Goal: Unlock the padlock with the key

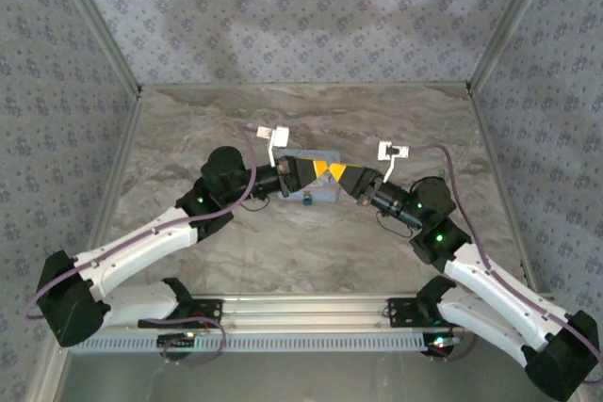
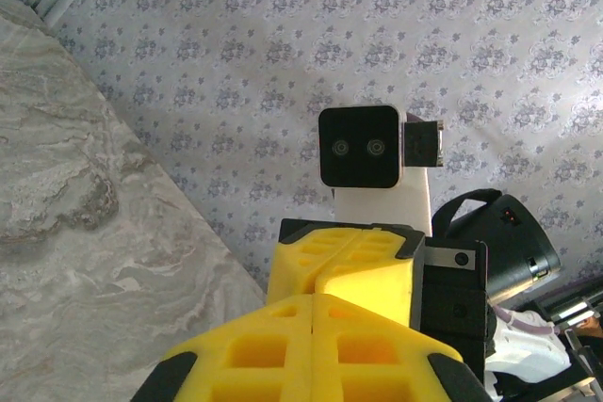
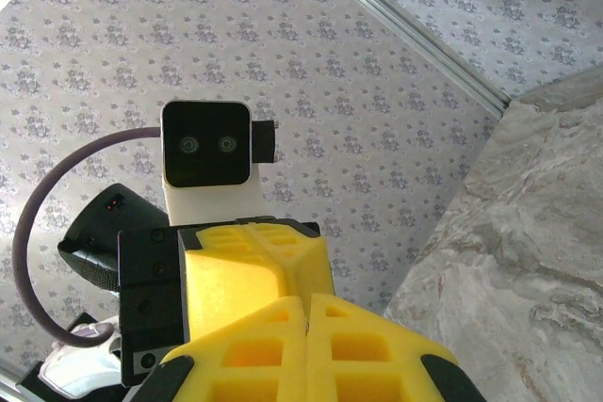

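My left gripper [image 1: 324, 170] and right gripper [image 1: 333, 172] meet tip to tip above a light blue tin [image 1: 320, 193] in the middle of the table. A tiny dark blue block, the padlock [image 1: 308, 201], lies at the tin's near edge, just below the two tips. In the left wrist view my left gripper [image 2: 314, 295] is shut, yellow pads pressed together, facing the right gripper's fingers [image 2: 377, 275]. In the right wrist view my right gripper [image 3: 308, 299] is shut too, with only a tiny dark speck in the seam. The key is hidden.
The marble-patterned table [image 1: 311, 120] is walled by patterned panels at the back and sides [image 1: 301, 16]. A metal rail [image 1: 301, 313] runs along the near edge between the arm bases. Each wrist camera [image 2: 358, 148] [image 3: 205, 144] faces the other.
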Robot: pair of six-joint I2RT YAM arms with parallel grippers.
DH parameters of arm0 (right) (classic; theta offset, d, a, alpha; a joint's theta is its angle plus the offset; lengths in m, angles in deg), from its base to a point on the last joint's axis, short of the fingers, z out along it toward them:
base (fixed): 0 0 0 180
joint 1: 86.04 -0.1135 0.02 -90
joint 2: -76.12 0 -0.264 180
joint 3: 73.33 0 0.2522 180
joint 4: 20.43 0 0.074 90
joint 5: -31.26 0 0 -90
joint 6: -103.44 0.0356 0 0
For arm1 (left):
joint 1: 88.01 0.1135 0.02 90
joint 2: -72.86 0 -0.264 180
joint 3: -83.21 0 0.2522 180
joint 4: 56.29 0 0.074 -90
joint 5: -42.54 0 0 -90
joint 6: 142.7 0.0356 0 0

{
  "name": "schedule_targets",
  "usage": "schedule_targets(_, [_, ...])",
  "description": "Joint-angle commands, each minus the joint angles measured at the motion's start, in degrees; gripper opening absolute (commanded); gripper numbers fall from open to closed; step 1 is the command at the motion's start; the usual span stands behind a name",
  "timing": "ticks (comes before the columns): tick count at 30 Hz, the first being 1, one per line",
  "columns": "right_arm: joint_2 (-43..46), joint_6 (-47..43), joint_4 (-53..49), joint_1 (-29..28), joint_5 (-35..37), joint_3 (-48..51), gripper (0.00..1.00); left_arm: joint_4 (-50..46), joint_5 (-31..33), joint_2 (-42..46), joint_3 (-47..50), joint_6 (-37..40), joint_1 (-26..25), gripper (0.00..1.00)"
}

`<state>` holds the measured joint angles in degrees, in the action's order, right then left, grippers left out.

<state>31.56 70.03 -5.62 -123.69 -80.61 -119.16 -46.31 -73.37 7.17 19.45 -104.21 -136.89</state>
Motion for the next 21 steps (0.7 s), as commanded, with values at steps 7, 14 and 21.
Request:
schedule_targets(7, [4.8,-4.2,-17.4,5.1,-2.8,-3.4,0.48,-14.8,-1.3,1.6,-8.1,7.8,-0.3,0.0])
schedule_targets(14, [5.4,-6.1,-22.2,10.6,-12.5,-7.5,0.44,-23.5,-9.0,-1.5,-13.0,9.3,-0.1,0.0])
schedule_targets(21, [3.7,-6.6,-18.7,8.3,-16.1,-8.7,0.53,-25.1,-9.8,-2.2,-14.0,9.6,-0.2,0.0])
